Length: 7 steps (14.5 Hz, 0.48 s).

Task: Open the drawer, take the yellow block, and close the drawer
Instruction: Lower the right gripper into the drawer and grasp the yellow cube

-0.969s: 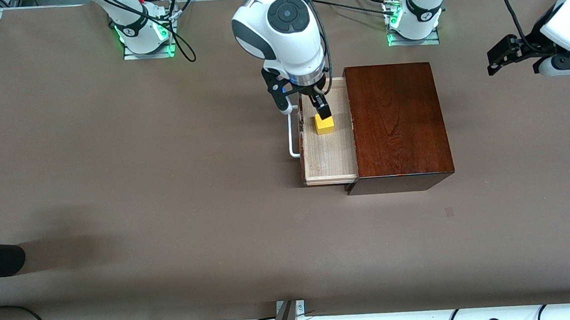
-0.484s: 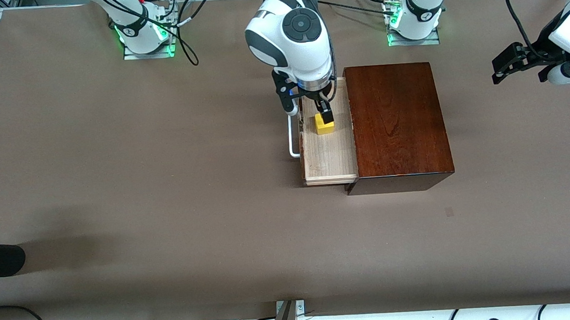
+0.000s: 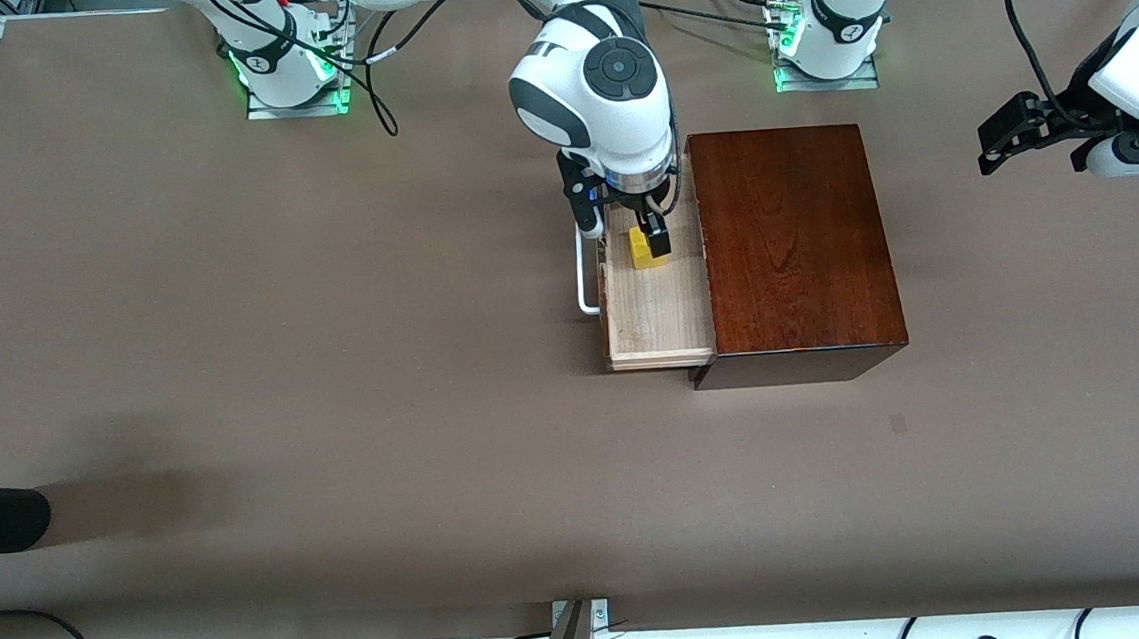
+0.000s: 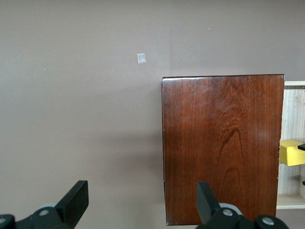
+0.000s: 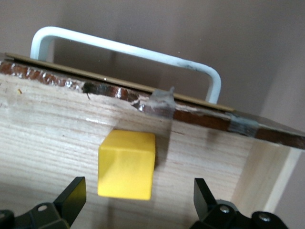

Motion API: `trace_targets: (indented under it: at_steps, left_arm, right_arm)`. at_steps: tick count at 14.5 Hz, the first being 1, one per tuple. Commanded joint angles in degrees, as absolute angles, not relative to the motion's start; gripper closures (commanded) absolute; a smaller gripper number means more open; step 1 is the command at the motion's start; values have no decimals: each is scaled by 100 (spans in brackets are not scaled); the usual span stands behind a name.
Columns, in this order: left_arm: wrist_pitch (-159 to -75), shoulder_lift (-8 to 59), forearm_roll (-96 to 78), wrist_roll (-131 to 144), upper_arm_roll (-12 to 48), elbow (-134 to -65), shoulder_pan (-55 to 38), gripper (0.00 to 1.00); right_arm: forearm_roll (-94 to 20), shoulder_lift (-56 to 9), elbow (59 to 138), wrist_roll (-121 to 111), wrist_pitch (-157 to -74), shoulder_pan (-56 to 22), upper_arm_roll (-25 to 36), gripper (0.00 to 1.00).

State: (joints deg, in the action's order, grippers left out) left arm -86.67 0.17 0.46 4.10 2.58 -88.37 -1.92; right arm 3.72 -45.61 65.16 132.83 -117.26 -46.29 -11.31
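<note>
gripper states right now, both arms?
Right hand: open, coming down over the drawer, fingers above the yellow block, not gripping it yet.
Left hand: open, holding nothing, waiting above the table beside the wooden box.

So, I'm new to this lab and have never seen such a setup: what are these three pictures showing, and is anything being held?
They show two white robot arms at a brown table, each ending in a two-finger gripper. One picture looks down from a high camera facing the robots; the other two come from cameras on each arm's wrist. On the table stands a dark wooden box with its drawer pulled out. A yellow block lies in the drawer. The right gripper is coming down over the drawer with its fingers open above the block, not gripping it. The left gripper waits open, in the air near its end of the table. Nothing is held.
</note>
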Motion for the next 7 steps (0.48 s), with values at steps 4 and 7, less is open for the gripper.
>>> trace_targets:
  at_steps: [4, 7]
  left_arm:
    - [-8631, 114, 0, 352, 272, -8649, -211, 0]
    - [-8631, 114, -9, 343, 272, -8648, -211, 0]
  right_arm:
    - [536, -4799, 6337, 13421, -11848, -4755, -1072, 0]
    - [545, -4878, 6346, 13412, -11970, -4755, -1064, 0]
